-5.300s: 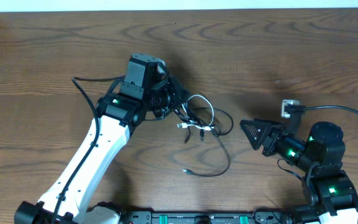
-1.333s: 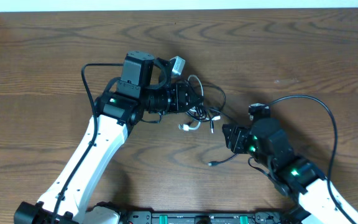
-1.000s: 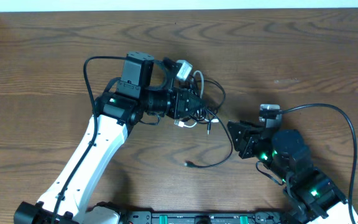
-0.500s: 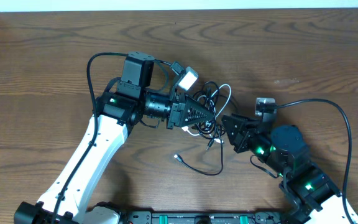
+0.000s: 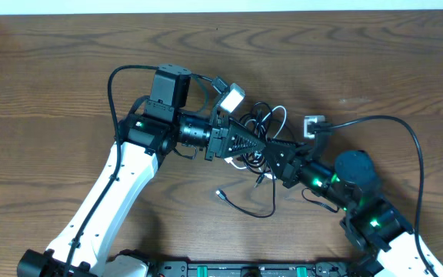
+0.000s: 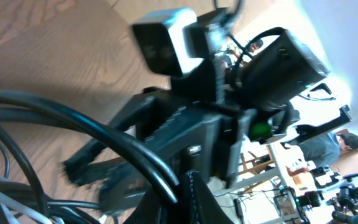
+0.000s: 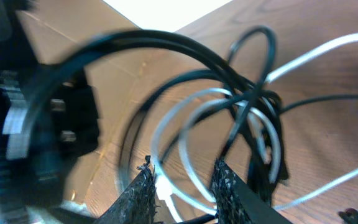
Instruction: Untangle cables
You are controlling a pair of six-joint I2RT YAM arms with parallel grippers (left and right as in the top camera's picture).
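Observation:
The cables form a tangle of black and white loops at the table's middle. My left gripper reaches in from the left and is shut on a black cable, pinched at its fingertip. From the right, my right gripper pushes into the same tangle. Its fingers stand apart in the right wrist view, with a white cable looping between them and a black cable arching above. My right gripper is open. One black tail trails toward the front and ends in a small plug.
The two grippers nearly touch tip to tip over the wooden table. The arms' own thick black wires arch beside them, one at the left and one at the right. The table's far edge runs along the top.
My right gripper has moved left and away from me into the tangle, its jaws narrowing. My left gripper has stayed shut on the black cable and swung the bundle rightward.

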